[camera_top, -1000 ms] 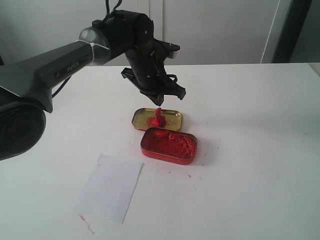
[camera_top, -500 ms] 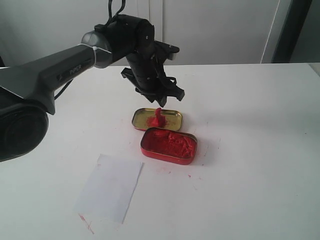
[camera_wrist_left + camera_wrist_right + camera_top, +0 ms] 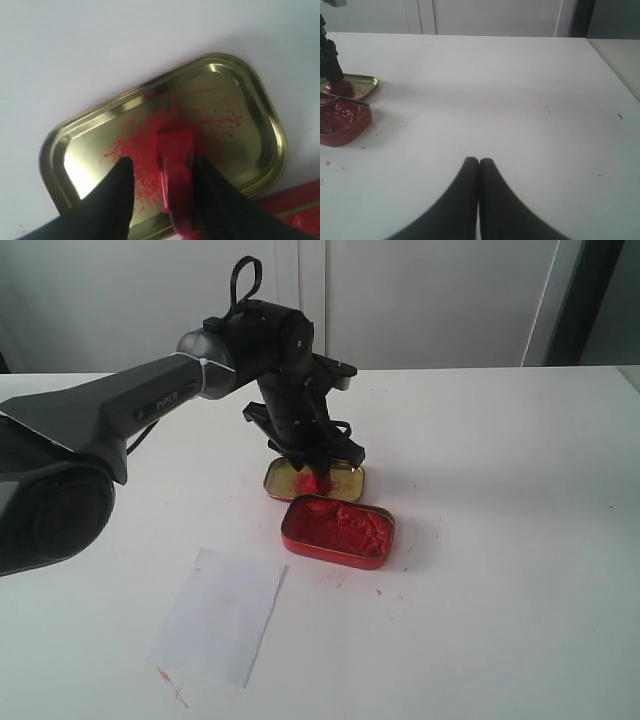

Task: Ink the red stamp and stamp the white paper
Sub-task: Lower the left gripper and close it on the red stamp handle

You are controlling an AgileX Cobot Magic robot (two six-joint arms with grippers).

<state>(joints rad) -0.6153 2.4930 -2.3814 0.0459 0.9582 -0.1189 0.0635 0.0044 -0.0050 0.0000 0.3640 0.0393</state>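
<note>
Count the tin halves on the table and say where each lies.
2. The gold-coloured lid, with the red stamp in it, lies under the left gripper; the red tin of paste sits beside it, nearer the white paper.

Lab — white table (image 3: 500, 500), robot arm (image 3: 120, 412)

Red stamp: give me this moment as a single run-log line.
left pincer open astride red stamp | stamp standing in gold lid | right pincer shut, empty | white paper lying apart
</note>
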